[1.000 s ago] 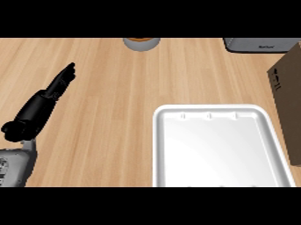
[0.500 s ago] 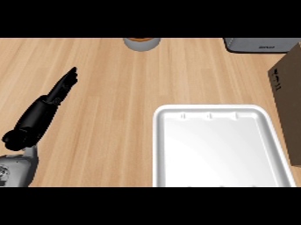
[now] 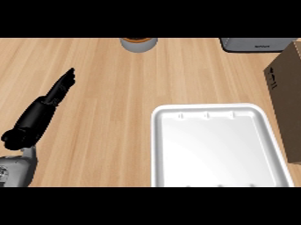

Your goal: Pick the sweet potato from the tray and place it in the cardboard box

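Note:
A white tray (image 3: 219, 145) lies on the wooden counter at the lower right, and nothing shows inside it. A brown cardboard box (image 3: 296, 101) stands against the right edge, just beside the tray; its inside is hidden from here. No sweet potato shows anywhere. My left hand (image 3: 46, 108) stretches up from the lower left with straight fingers, open and holding nothing, well left of the tray. My right hand does not show.
A grey round container with an orange top (image 3: 138, 43) sits at the far edge in the middle. A grey appliance (image 3: 253, 44) is at the far right corner, behind the box.
My left hand has drifted slightly down and right along the counter, fingers still straight. Tray and box have not moved.

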Controlling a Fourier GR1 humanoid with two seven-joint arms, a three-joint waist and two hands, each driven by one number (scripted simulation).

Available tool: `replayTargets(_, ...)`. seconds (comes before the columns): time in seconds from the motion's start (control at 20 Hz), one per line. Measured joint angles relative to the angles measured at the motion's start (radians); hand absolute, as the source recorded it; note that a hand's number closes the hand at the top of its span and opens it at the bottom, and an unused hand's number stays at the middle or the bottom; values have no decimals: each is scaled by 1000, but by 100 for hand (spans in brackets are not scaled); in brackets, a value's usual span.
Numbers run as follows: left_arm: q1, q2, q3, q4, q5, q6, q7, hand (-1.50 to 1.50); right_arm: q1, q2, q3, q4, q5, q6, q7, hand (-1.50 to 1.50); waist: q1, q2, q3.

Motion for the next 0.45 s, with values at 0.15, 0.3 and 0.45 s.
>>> replayTargets(0.15,1,3,6,-2,0,2,-2,0,-8,18,-125,-34,-116,-93,-49,-150,-6,0,0)
replayTargets(0.3,-9,1,8,0,1,1,5,0,18,12,-232,-55,-212,-148,-90,-150,-9,2,-1)
replayTargets(0.45,-11,0,9,10,-6,1,-4,0,87,11,-320,-71,-297,-171,-164,-150,-6,5,-1)
